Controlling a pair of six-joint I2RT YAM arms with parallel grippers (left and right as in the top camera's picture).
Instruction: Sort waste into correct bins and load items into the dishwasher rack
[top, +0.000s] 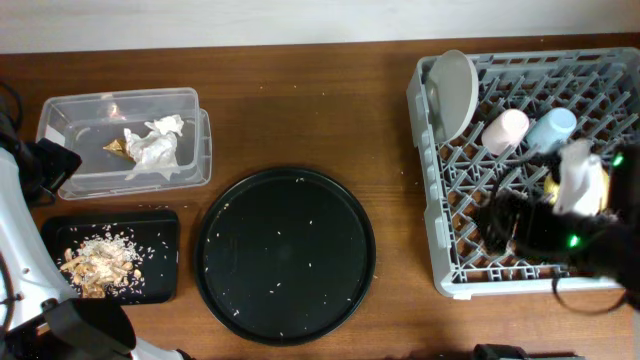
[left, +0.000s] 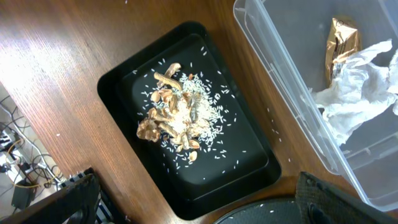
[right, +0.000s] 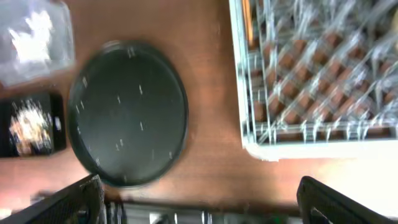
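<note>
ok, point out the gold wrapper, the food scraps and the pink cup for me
gold wrapper (left: 343, 43), left wrist view, middle of the crinkled foil.
food scraps (left: 171, 117), left wrist view, centre of the pile.
pink cup (top: 505, 131), overhead view, middle of its body.

Materials and finishes: a brown wooden table (top: 300, 110) is being shown with visible grain and a smooth, faint sheen. A clear rectangular plastic tub (top: 70, 110) is being seen as glossy. A crumpled white paper tissue (top: 155, 145) is being shown matt, and a small gold-brown foil-like wrapper (left: 342, 43) shiny. A shallow black rectangular plastic tray (left: 124, 93) is being rendered glossy, beige-brown food scraps (left: 171, 118) rough and crumbly, a large round black tray (top: 285, 255) matt, and a large light-grey plastic rack (top: 440, 250) smooth.
</note>
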